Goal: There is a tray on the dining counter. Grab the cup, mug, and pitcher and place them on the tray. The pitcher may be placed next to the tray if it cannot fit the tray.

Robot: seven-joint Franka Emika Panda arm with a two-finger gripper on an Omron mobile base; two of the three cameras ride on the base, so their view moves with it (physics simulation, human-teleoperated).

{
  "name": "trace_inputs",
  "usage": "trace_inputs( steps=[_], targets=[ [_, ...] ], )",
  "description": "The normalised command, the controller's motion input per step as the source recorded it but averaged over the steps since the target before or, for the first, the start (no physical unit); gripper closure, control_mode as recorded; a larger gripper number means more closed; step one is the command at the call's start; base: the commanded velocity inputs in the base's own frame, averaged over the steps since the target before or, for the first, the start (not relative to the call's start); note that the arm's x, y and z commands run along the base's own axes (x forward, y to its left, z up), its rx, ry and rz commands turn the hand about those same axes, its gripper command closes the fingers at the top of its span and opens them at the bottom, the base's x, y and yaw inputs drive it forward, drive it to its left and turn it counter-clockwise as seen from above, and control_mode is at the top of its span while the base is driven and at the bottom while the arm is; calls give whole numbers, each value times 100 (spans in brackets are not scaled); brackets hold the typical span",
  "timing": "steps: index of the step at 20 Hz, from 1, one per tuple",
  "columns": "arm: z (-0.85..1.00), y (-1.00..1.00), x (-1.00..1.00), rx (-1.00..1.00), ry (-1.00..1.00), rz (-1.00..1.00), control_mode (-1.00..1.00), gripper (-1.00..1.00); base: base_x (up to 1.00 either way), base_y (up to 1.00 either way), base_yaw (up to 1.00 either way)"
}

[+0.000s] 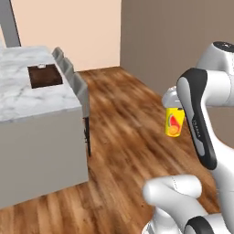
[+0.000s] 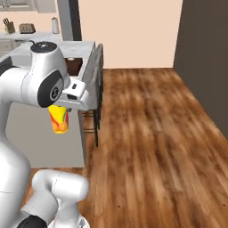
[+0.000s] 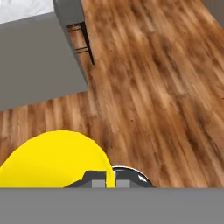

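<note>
While the tool (image 3: 106, 178) grips the cup (image 1: 174, 122), the tray (image 1: 44, 76) shows leftward.

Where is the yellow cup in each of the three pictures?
Left base view: the cup hangs right of centre, under the gripper, over the wood floor.
Right base view: the cup hangs at the left, below the white arm.
Hand view: the cup is the yellow shape at bottom left.
Shared landmark: the grey stools beside the counter.

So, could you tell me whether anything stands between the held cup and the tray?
Nothing visible blocks it. The gripper holds the cup in the air above the wooden floor; the tray lies on the dining counter, with stools along its right edge.
</note>
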Motion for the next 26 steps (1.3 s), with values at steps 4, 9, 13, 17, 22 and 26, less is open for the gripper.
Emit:
trace_inputs(
  steps=[4,9,13,17,22,26],
  targets=[
    [0,0,0,0,0,0,100,100,87,-70,22],
    [0,0,0,0,0,0,100,100,82,-70,20],
    [0,0,0,0,0,0,100,100,83,-68,19],
    [0,0,0,0,0,0,100,100,79,-62,18],
    [0,0,0,0,0,0,100,100,95,-56,24],
    [0,0,0,0,0,0,100,100,97,-37,35]
  ],
)
